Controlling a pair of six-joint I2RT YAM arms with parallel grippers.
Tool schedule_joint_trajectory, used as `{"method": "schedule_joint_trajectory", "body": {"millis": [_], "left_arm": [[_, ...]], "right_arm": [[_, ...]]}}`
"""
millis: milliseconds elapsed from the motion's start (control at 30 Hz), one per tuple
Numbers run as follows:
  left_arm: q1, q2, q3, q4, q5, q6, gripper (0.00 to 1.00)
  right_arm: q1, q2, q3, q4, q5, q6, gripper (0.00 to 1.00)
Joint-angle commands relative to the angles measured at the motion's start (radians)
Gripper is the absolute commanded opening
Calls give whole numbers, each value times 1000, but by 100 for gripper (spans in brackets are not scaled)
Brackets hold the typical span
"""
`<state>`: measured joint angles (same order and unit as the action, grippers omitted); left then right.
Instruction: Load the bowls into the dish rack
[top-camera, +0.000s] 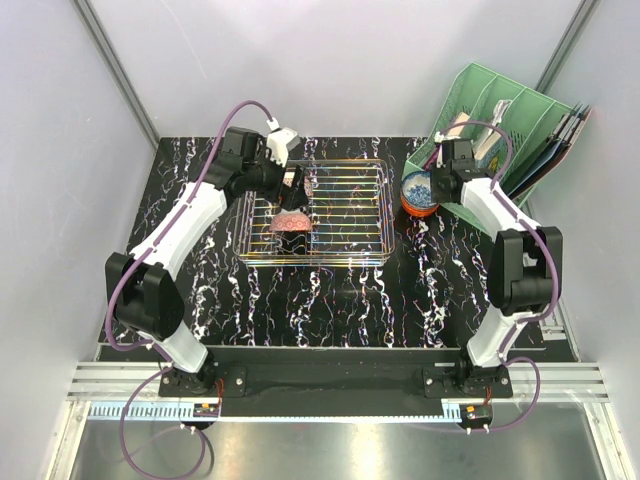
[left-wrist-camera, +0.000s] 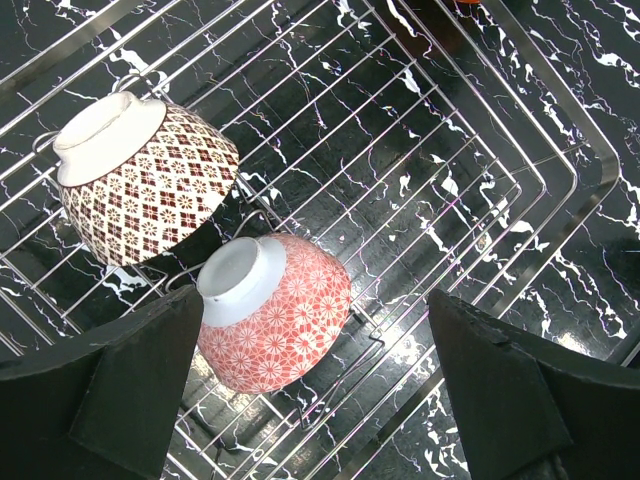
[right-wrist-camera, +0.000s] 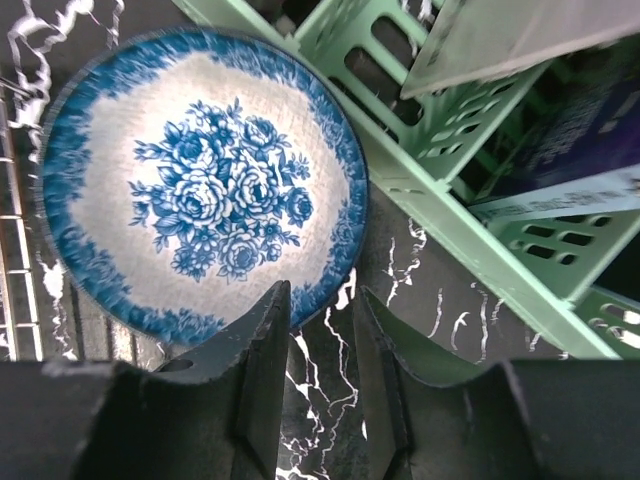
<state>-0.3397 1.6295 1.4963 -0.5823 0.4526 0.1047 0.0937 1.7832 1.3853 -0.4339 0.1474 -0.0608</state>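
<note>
Four round glazed bowls show; two patterned ones, a dark bowl (left-wrist-camera: 150, 185) and a pink bowl (left-wrist-camera: 285, 320), lie tilted, foot-up, in the silver wire rack (left-wrist-camera: 560, 130), just below the left gripper (left-wrist-camera: 315, 295), which gapes wide and empty; a blue-and-white bowl (right-wrist-camera: 200, 190) sits in an orange bowl (top-camera: 408, 208) beside a green slotted organiser (right-wrist-camera: 440, 150); the right gripper (right-wrist-camera: 320, 295), narrowed, straddles the blue-and-white bowl's rim, grip unclear.

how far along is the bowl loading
Done: two patterned bowls, one dark brown and one pink-red, lie upside down in the dish rack, below the open left gripper. In hand: the right gripper straddles the rim of the blue-and-white bowl beside the green organiser; a firm grip isn't clear. Left: that bowl and the orange-red bowl under it, both outside the rack.
</note>
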Motion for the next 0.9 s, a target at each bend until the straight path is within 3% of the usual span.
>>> {"method": "schedule_joint_trajectory", "body": {"millis": [0,167,367,600,867], "left_arm": [[-8,-30,8,16,-19,7,99],[-13,-33,7,15,-15,4,99],[-19,-31,-1,15,-23,10,99],[-35,-20,10,15,-28,12,99],[-87,75,100,7,-25,12,99]], "right_arm": [[-8,45,40,26,15,38,39],[-12,84,64,23,11,49,36],[-14,85,80,21,17,55,26],[-15,93,93,20,20,55,0],[-17,64,106,20,8,82,0]]}}
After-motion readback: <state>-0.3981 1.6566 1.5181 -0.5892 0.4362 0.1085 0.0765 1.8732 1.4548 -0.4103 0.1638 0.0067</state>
